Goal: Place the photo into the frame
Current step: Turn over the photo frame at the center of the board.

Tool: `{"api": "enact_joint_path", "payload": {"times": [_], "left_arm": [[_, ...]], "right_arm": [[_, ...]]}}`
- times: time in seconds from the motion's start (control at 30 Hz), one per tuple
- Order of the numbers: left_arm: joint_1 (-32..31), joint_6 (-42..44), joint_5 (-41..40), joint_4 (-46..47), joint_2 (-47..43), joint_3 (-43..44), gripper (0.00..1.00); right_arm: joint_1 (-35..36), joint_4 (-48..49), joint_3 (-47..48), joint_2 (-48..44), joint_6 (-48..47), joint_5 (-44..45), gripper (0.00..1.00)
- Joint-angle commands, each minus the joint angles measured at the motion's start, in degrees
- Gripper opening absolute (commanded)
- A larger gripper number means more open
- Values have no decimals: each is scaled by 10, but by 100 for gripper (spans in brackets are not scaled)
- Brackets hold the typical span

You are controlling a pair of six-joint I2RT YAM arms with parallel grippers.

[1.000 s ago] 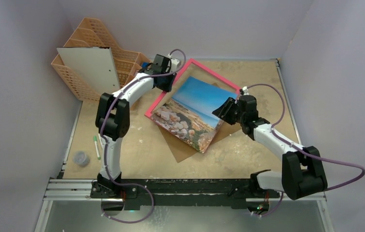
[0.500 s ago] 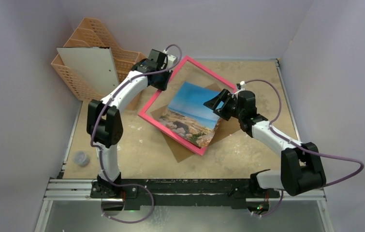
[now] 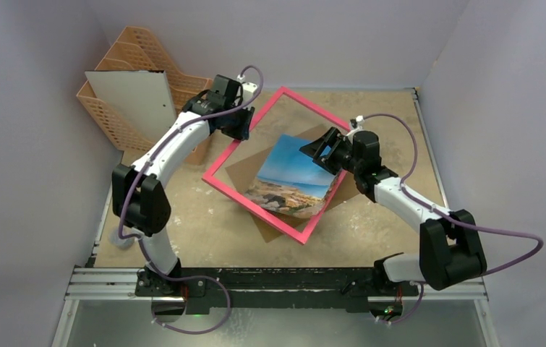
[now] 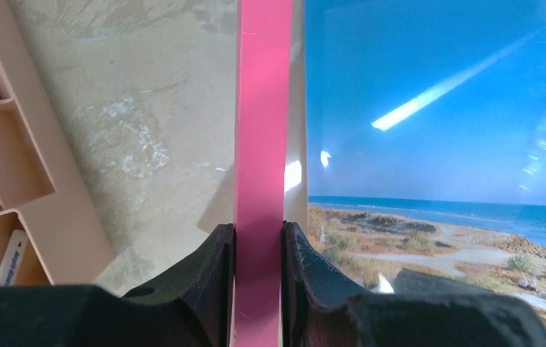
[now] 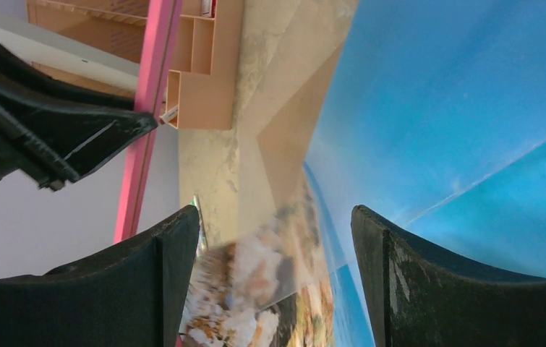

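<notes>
Sandy bench (image 3: 371, 231), mid-picture: left claw (image 4: 257, 246) clamped on stiff pink-red rectangular frame (image 3: 215, 163); right claw (image 5: 273, 217) spread wide, empty, by thin seascape photo (image 3: 295, 173), likely floppy; pinch an edge.

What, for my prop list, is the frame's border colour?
Bright pink-red; the top camera shows the frame best.

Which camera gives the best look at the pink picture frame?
The top camera: it shows nearly the whole frame. The left wrist view shows only one side, pinched in the left pincer; the right wrist view only a thin pink strip.
</notes>
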Motion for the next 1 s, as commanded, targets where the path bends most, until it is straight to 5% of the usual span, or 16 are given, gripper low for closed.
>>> {"api": "enact_joint_path", "payload": {"times": [0.0, 0.57, 0.97], "left_arm": [[-1, -42, 86, 37, -60, 0, 0], [-1, -81, 102, 103, -86, -89, 0], [-3, -143, 101, 192, -105, -159, 0]], "right_arm": [[2, -16, 29, -30, -14, 20, 79], [3, -18, 48, -53, -36, -9, 81], [52, 127, 86, 63, 39, 9, 94]]}}
